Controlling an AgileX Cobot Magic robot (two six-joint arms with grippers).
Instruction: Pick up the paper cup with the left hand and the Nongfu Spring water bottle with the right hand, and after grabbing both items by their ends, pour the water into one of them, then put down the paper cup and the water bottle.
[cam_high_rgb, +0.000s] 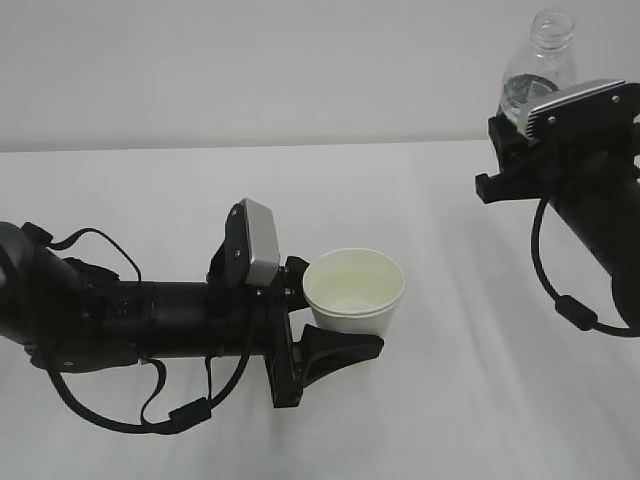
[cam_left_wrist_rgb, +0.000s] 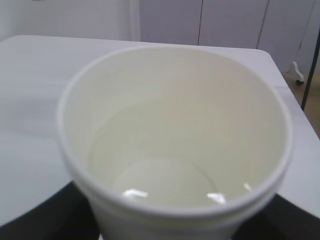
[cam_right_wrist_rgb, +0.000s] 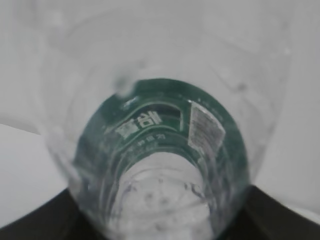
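Left tool (cam_high_rgb: 335, 345) is gripping the paper cup (cam_high_rgb: 354, 290) around its lower body, jaws standing fairly wide and closed on the cup wall; cup is sitting upright, mouth open to the top, roughly mid-table in the exterior view; in the left wrist view the cup's rolled rim (cam_left_wrist_rgb: 175, 210) is filling almost the whole frame, and the cream inside is showing a shiny wet-looking bottom; I can't tell how much liquid is in it.

Right tool (cam_high_rgb: 515, 135) is holding the Nongfu Spring water bottle (cam_high_rgb: 540, 70) by its lower part, jaws partly open and clamped on the bottle; bottle is standing upright, uncapped neck pointing up, raised at the upper right of the exterior view, well apart from the cup; right wrist view is looking along the bottle, green label band (cam_right_wrist_rgb: 160, 120) wrapping the ribbed wall; water level is not readable.

White table (cam_high_rgb: 450, 400) is lying bare between the two arms and in front of the cup; the right table edge and rounded far corner (cam_left_wrist_rgb: 265, 52) are showing in the left wrist view, with floor beyond; table's far edge is running against the pale wall behind both arms.
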